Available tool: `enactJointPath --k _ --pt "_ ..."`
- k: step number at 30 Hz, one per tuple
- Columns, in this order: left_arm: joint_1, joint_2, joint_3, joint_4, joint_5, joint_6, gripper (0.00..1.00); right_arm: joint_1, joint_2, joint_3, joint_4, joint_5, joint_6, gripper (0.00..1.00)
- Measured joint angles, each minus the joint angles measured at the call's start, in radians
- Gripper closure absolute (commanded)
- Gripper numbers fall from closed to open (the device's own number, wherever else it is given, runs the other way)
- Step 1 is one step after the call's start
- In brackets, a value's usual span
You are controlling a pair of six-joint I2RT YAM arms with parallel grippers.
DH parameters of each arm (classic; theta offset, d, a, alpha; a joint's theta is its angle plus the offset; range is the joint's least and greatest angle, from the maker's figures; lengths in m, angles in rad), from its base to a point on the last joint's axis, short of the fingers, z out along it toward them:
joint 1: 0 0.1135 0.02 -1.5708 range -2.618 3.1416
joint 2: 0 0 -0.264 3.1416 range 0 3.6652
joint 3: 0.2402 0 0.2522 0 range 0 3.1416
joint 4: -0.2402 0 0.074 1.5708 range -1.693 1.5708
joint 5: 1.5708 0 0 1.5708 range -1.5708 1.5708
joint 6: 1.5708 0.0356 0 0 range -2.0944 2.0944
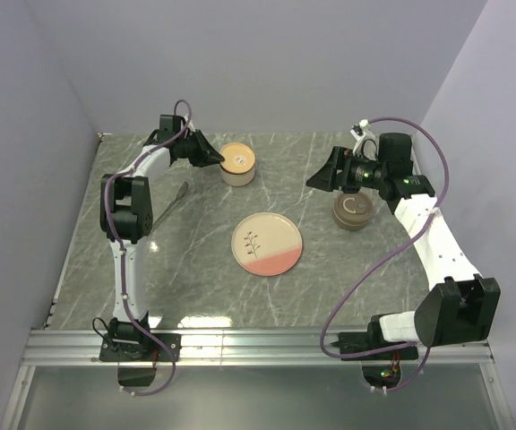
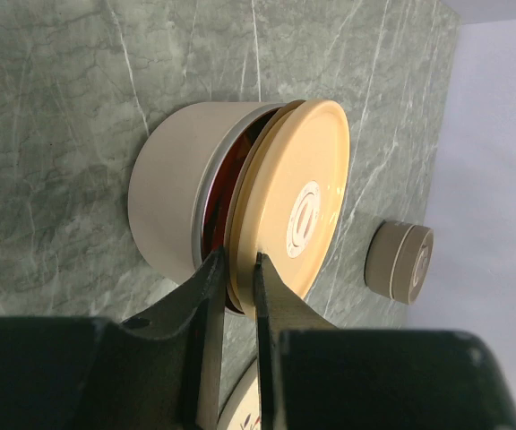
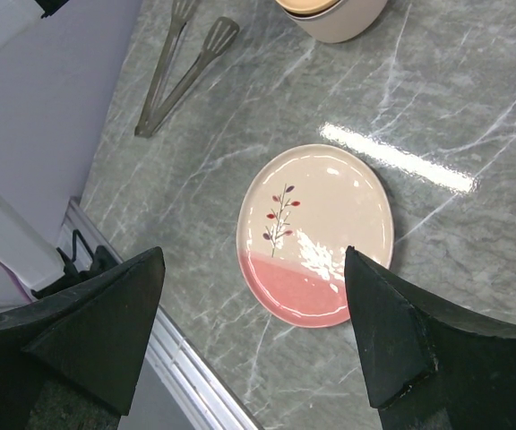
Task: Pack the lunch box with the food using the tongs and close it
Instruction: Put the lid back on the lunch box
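**Left gripper pinches the lid, right gripper open**

Your left gripper [image 2: 236,285] is closed on the rim of the round cream lid [image 2: 298,210]. The lid sits tilted and ajar on the round beige lunch box [image 2: 173,193], and red food [image 2: 218,202] shows in the gap. From above, the box lies at 11 o'clock from the round pink-and-cream plate with a sprig drawing [image 1: 267,244]. The long silver metal tongs [image 1: 176,202] lie flat on the green marbled table [image 1: 195,287] at 10 o'clock from the plate, and neither arm touches them. Your right gripper [image 3: 253,258] hovers with its jaws spread wide, holding nothing. A small round brown container [image 1: 354,212] sits at 2 o'clock from the plate.
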Motion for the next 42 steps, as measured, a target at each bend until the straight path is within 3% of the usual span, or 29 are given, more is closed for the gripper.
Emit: enactJointPath --k 4,12,14,18,26,32,42 --pt "0.0 0.0 0.0 0.0 0.002 -0.002 0.73 0.0 0.002 0.0 0.0 -0.006 0.0 0.12" --pt "0.001 0.0 -0.003 0.0 0.016 -0.001 0.58 0.0 0.002 0.0 0.0 -0.02 0.004 0.12" --pt "0.003 0.0 -0.006 0.002 0.021 0.001 0.48 0.0 0.002 0.0 0.0 -0.023 0.005 0.12" --pt "0.009 -0.014 -0.014 -0.005 0.035 0.007 0.43 0.0 0.002 0.0 0.0 -0.027 0.005 0.12" --pt "0.027 -0.054 -0.014 -0.093 -0.043 0.093 0.45 0.0 0.002 0.0 0.0 -0.041 0.005 0.12" --pt "0.029 -0.062 0.025 -0.137 -0.107 0.187 0.54 0.0 0.002 0.0 0.0 -0.046 0.005 0.13" --pt "-0.03 -0.062 0.14 -0.149 -0.183 0.416 0.47 0.0 0.002 0.0 0.001 -0.049 0.005 0.14"
